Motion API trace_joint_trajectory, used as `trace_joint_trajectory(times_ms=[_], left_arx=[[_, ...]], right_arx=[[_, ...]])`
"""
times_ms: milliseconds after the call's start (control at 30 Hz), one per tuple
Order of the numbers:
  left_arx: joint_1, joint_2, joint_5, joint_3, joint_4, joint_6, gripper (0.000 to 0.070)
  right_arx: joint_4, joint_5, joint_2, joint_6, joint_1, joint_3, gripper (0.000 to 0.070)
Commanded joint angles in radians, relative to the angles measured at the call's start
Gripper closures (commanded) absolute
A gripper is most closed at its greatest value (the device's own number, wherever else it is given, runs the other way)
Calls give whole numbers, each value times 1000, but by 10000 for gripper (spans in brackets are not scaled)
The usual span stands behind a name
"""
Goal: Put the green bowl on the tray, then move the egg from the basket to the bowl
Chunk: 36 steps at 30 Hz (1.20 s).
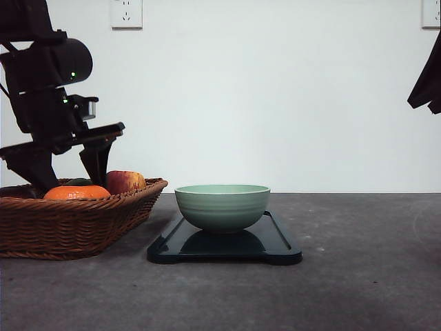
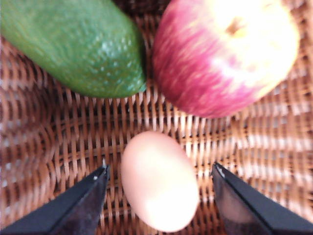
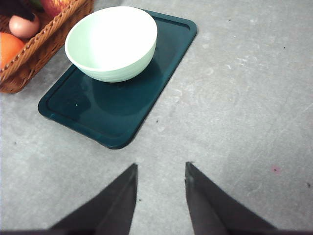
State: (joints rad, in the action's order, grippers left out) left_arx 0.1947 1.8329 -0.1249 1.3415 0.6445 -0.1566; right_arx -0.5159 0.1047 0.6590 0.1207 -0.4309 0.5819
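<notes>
Grey desk spreads across the foreground. On it the basket holds an apple, an orange, a green fruit and the egg. Beside the basket, the tray carries the green bowl. Left claw is released, straddling the egg; right claw hangs released above bare desk.

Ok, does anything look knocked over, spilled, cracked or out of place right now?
Nothing stands out. The green bowl sits upright and empty on the tray. The egg lies whole on the basket weave, between the open left gripper fingers, beside the apple and a green fruit.
</notes>
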Motion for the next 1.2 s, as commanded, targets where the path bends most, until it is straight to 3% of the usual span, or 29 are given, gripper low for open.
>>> trace_joint_trajectory(times_ms=[0, 267, 367, 433, 733, 1167], left_arx=[[3, 34, 6, 27, -7, 5, 274], [4, 45, 6, 27, -9, 6, 290], [5, 45, 5, 27, -9, 6, 415], [5, 45, 5, 27, -8, 6, 454], [5, 42, 5, 53, 40, 7, 468], [5, -27, 5, 153, 203, 37, 471]], right_arx=[[6, -2, 5, 11, -4, 6, 509], [6, -2, 5, 11, -4, 6, 509], [6, -2, 5, 11, -4, 6, 509], [6, -2, 5, 11, -4, 6, 509], [6, -2, 5, 11, -4, 6, 509], [5, -2, 6, 11, -4, 6, 509]])
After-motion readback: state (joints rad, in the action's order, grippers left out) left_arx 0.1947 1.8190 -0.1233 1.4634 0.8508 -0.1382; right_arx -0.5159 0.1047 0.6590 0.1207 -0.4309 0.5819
